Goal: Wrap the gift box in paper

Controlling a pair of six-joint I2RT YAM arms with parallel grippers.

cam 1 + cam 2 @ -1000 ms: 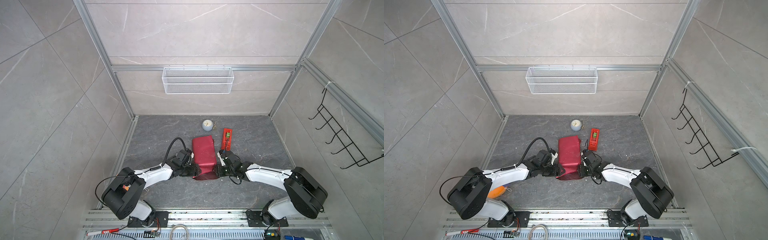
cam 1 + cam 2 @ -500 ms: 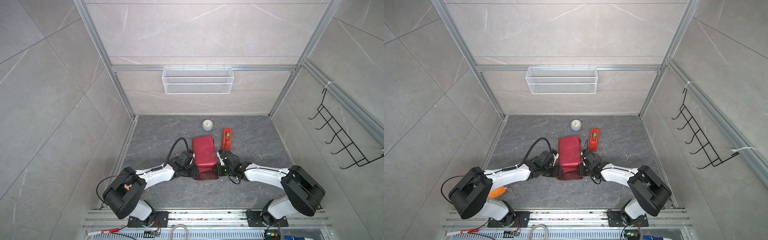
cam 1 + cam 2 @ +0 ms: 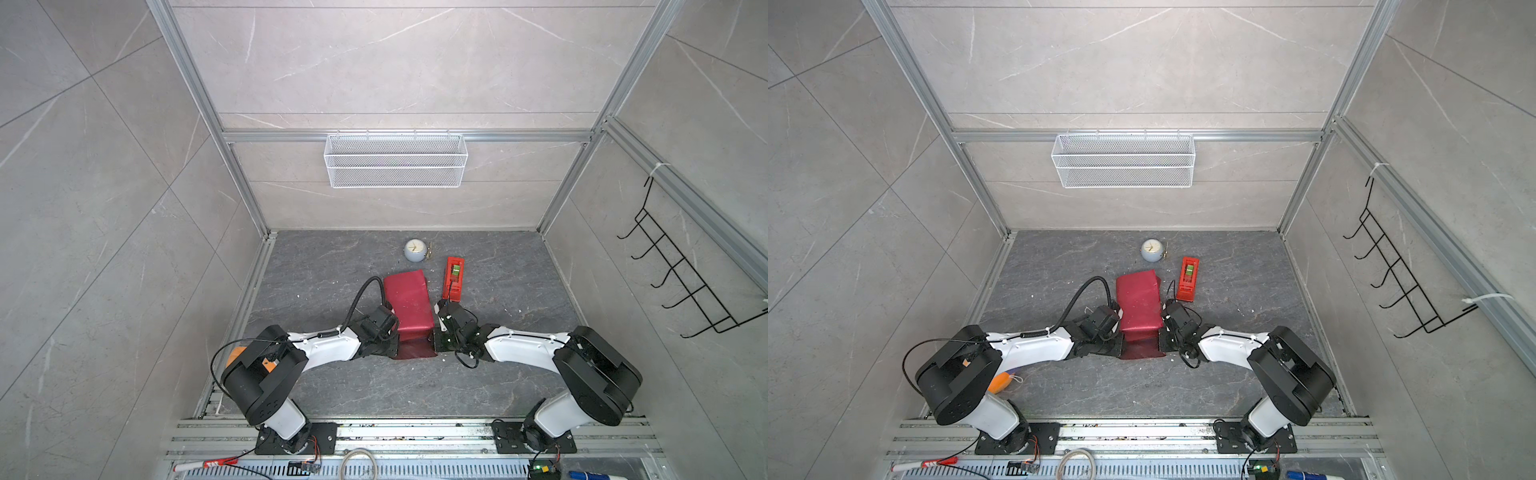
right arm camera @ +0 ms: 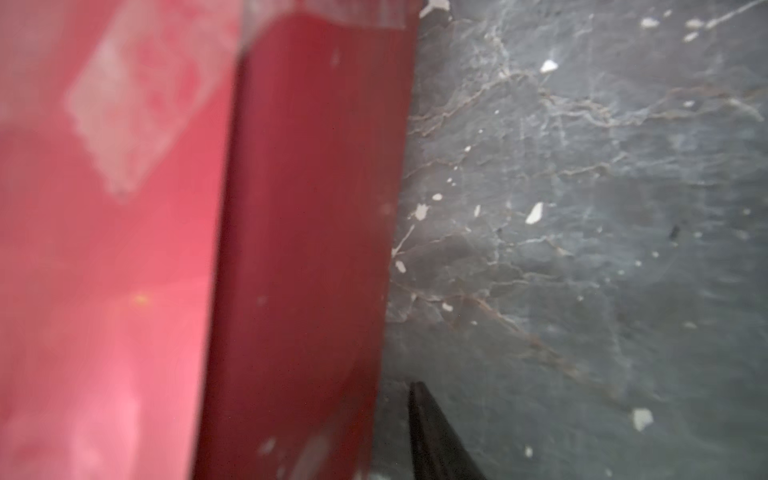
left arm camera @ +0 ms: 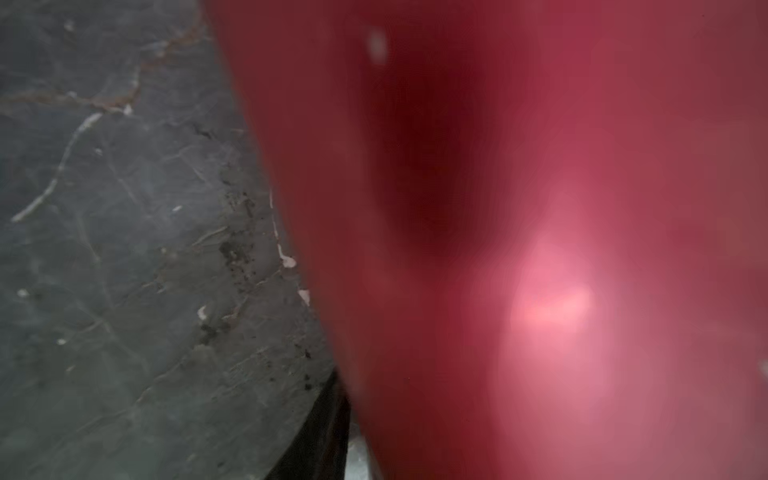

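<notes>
The gift box is hidden under the paper point(image 3: 409, 303) point(image 3: 1139, 305), a maroon parcel in mid-table. A shiny red flap point(image 3: 413, 353) point(image 3: 1140, 351) of the paper lies flat on the table at its near end. My left gripper point(image 3: 388, 351) point(image 3: 1115, 347) sits low at the flap's left edge. At the right edge is my right gripper point(image 3: 437, 347) point(image 3: 1163, 343). In the left wrist view, blurred paper point(image 5: 498, 208) fills most of the picture beside one black finger point(image 5: 320, 436). The right wrist view shows paper point(image 4: 291, 249) beside one finger point(image 4: 432, 440). Both pairs of jaws stand part open.
A red tape dispenser point(image 3: 453, 278) point(image 3: 1188, 277) lies just right of the parcel, a small round clock point(image 3: 414, 250) behind it. A white wire basket point(image 3: 395, 160) hangs on the back wall, a black hook rack point(image 3: 681, 282) on the right wall. An orange object point(image 3: 1000, 382) lies by the left arm's base.
Both grippers have edged inward to the near flap's side edges. The parcel has stayed where it was.
</notes>
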